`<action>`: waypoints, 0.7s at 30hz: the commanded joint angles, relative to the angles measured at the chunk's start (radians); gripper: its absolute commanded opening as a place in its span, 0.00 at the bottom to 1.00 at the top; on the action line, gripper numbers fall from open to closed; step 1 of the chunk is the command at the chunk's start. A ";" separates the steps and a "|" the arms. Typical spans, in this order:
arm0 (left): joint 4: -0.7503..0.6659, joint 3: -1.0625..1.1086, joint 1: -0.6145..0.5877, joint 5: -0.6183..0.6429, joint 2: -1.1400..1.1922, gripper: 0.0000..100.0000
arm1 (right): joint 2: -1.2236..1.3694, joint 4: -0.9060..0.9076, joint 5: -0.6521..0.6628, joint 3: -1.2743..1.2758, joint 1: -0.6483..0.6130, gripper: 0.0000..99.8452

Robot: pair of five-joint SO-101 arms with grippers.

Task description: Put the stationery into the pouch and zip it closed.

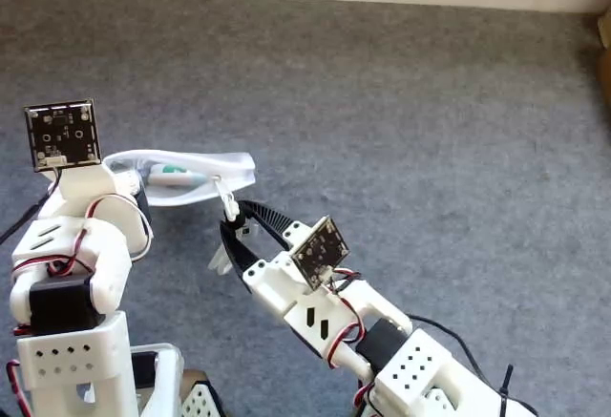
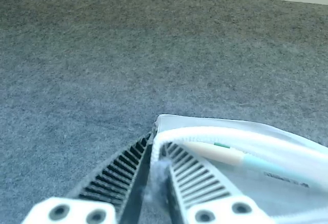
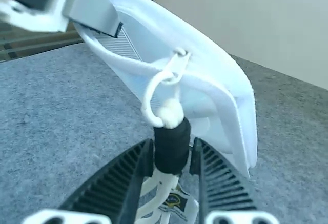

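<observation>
High view has the pouch (image 1: 205,164) left of the tabletop's middle, toward the near edge, strung between the two arms. A pen (image 2: 220,154) lies inside it, so the loading looks done and the step in hand is the zipping.

Left wrist view shows the left gripper (image 2: 156,138) with its fingers pressed together on one end of the pouch, pinching the fabric by the corner. In the right wrist view, the right gripper (image 3: 172,143) has its fingers part open around the black tab (image 3: 170,129), which hangs on a white cord (image 3: 148,98) looped through the slider (image 3: 179,57). The pouch seems lifted off the tabletop here, tilted, with its free end sagging.

From above, the slider sits nearer the free end than the held one; how much of the zip is left open I cannot tell.

Next, I judge, the right arm must pull the tab along the zip line, toward the left gripper, while the left one anchors its end so the pouch stays taut. A sideways tug could twist the pouch or slip the tab
</observation>
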 commanded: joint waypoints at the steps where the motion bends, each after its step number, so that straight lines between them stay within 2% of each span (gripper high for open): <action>1: -0.017 0.008 0.010 -0.011 0.039 0.01 | 0.005 -0.031 -0.005 -0.071 -0.004 0.12; 21: -0.017 0.008 0.010 -0.011 0.039 0.01 | 0.007 -0.031 0.002 -0.087 -0.004 0.10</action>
